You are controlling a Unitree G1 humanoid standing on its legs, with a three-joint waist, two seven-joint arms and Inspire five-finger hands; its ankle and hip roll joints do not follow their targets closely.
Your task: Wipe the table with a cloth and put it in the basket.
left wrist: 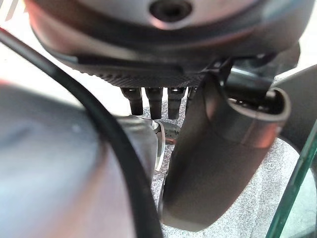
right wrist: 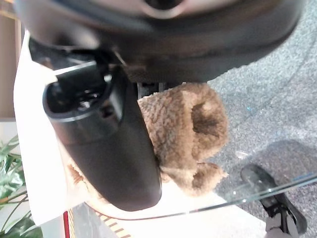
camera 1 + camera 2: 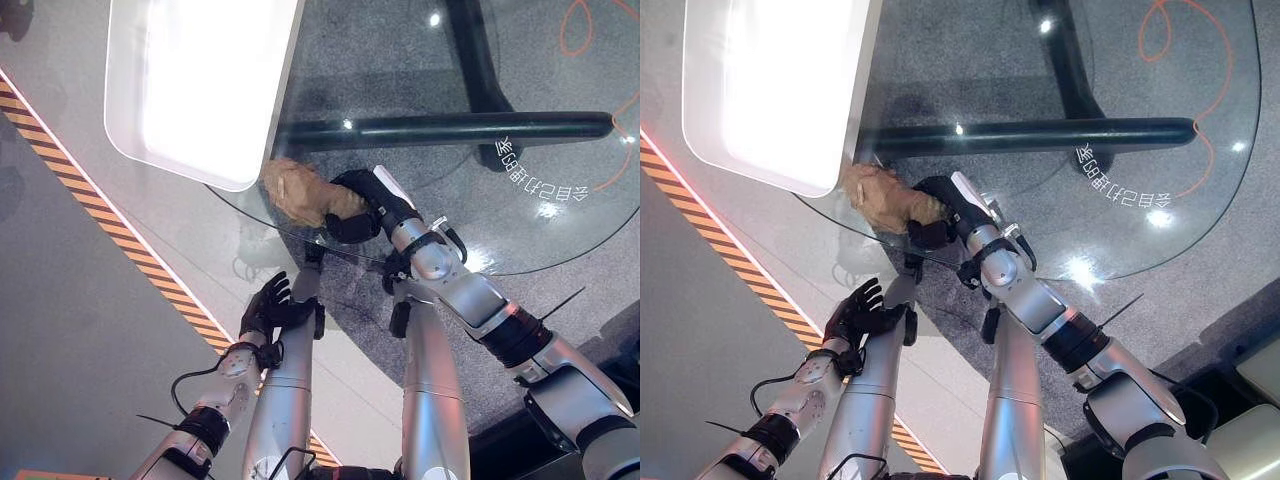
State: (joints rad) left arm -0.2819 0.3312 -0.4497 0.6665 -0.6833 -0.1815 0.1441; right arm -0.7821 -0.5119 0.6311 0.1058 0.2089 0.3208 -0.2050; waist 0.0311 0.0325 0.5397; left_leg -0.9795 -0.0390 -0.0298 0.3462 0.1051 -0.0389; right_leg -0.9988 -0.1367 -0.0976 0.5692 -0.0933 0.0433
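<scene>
Glass tabletop (image 3: 560, 215) over grey carpet fills my head view, with a white tray (image 3: 200, 80) up at eleven o'clock and a dark table leg visible through the glass. My right hand (image 3: 362, 205) is clenched on the brown fleecy cloth (image 3: 300, 192), holding it above the glass near the table's edge. From the wrist, the cloth bunches beneath the palm and bulges out past the thumb. My left hand (image 3: 272, 308) hangs at seven o'clock below the table, fingers loose, holding nothing. I see no basket yet.
</scene>
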